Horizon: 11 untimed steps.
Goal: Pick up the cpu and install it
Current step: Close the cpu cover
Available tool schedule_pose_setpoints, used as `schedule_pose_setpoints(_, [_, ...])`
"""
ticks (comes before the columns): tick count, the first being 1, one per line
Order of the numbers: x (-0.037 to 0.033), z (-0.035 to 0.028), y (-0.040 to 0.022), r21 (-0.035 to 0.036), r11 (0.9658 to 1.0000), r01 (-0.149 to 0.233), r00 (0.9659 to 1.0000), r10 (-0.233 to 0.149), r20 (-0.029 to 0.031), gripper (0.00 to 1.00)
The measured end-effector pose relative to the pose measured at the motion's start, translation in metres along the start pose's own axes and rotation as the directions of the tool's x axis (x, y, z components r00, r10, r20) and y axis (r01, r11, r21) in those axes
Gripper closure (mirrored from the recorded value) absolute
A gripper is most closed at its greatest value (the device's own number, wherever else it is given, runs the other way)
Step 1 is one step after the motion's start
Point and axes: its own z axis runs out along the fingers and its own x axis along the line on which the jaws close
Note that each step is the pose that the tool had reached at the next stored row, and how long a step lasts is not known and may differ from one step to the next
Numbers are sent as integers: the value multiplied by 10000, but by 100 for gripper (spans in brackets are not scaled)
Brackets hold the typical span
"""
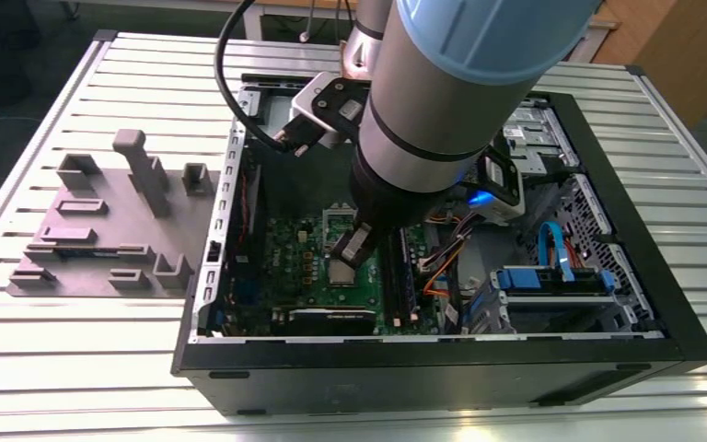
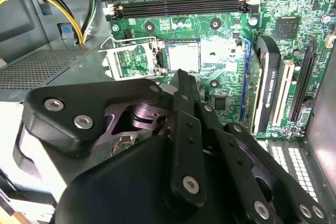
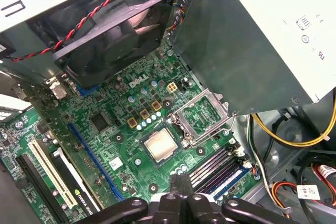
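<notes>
The black two-fingered tool (image 3: 179, 183) has its fingertips pressed together with nothing between them, as both wrist views show. In the exterior view it hangs near the middle of the frame, just above the board and not touching it.

Directly beneath it the cpu (image 3: 160, 146), a small flat square chip with a silver-grey metal top, lies flat and square inside its socket. In the exterior view it is the bright patch (image 1: 343, 273) just under the tool's tip. Beside the socket the silver metal retention frame (image 3: 202, 113) is swung open, so the chip is seated but not clamped.

The socket sits on a green motherboard (image 3: 105, 148) between dark memory slots (image 3: 215, 167) and a black fan (image 3: 115, 40) with red and black wires. All of this lies inside an open black computer case (image 1: 452, 373) resting on a slatted metal tabletop (image 1: 84, 368). A grey moulded parts tray (image 1: 96, 241) stands toward the exterior view's left.

I judge the picking and placing done and the job at its seating stage. Any further move calls for a straight vertical path and a light touch, because a sideways nudge could skew the unclamped chip on its contacts
</notes>
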Motion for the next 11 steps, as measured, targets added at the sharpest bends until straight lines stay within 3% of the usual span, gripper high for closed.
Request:
schedule_pose_setpoints(9, [0,0,0,1,10000,0,10000,0,-2,90])
schedule_pose_setpoints(11, [0,0,0,1,10000,0,10000,0,-2,83])
